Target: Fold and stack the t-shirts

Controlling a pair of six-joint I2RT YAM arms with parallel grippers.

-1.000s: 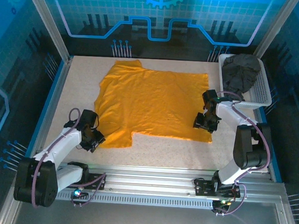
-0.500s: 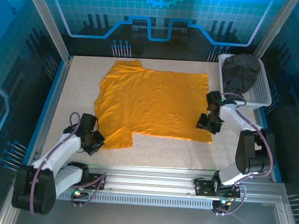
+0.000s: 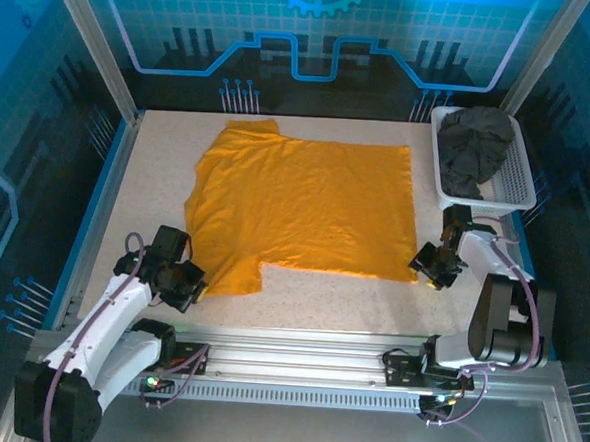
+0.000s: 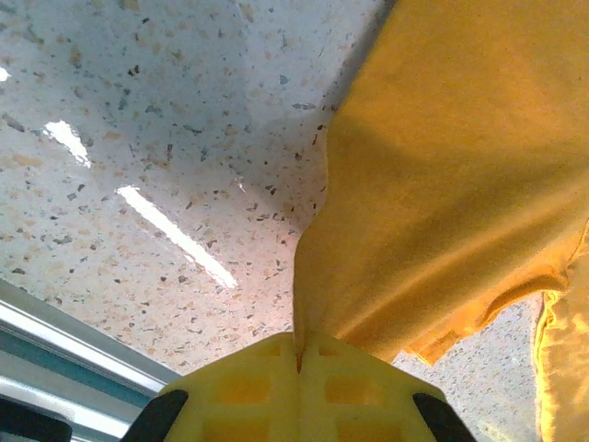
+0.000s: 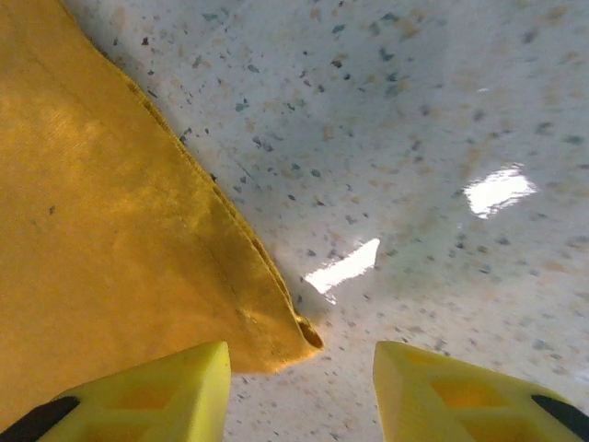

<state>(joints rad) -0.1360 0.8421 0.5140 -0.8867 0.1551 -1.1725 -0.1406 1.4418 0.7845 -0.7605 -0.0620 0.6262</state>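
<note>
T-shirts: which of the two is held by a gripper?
The orange-yellow t-shirt spread on the table; the left gripper is shut on its edge. The dark grey t-shirt lies crumpled in the white basket.

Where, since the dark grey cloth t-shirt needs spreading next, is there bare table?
The speckled table is bare in a near strip between the orange-yellow cloth t-shirt and the rail, and in a strip along the shirt's left. The right is crowded: white mesh plastic basket, right gripper.
</note>
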